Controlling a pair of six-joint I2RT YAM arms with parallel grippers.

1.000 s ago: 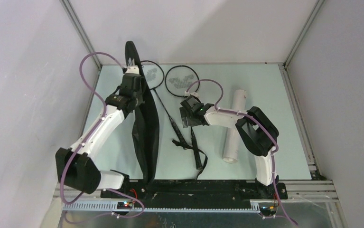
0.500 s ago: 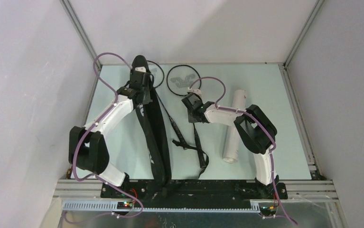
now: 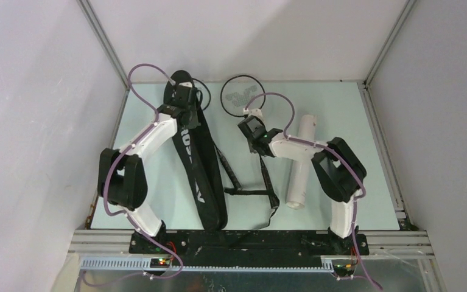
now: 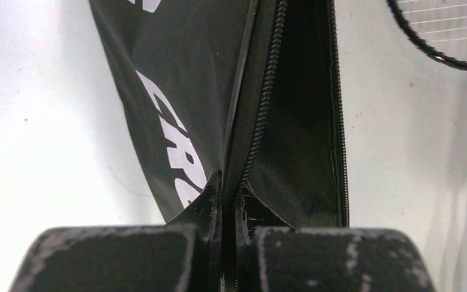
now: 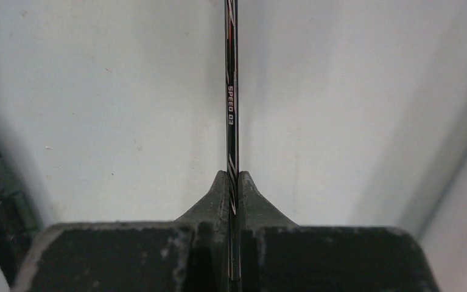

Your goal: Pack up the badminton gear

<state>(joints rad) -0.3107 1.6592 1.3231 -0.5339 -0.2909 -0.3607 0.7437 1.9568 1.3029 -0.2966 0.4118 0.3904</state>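
- The left gripper (image 4: 228, 182) is pinching the zipped edge of the long black fabric racket bag with white lettering (image 3: 197, 173), which is lying lengthwise on the pale green table (image 3: 352, 121).
- The right gripper (image 5: 232, 179) is clamping the shaft of a black thin-shafted racket (image 5: 231, 91), whose head is pointing at the table's far edge.
- A second black racket (image 4: 447, 36) is lying just beside the bag's far end.
- A long white tube (image 3: 299, 161) is lying right of the held racket.
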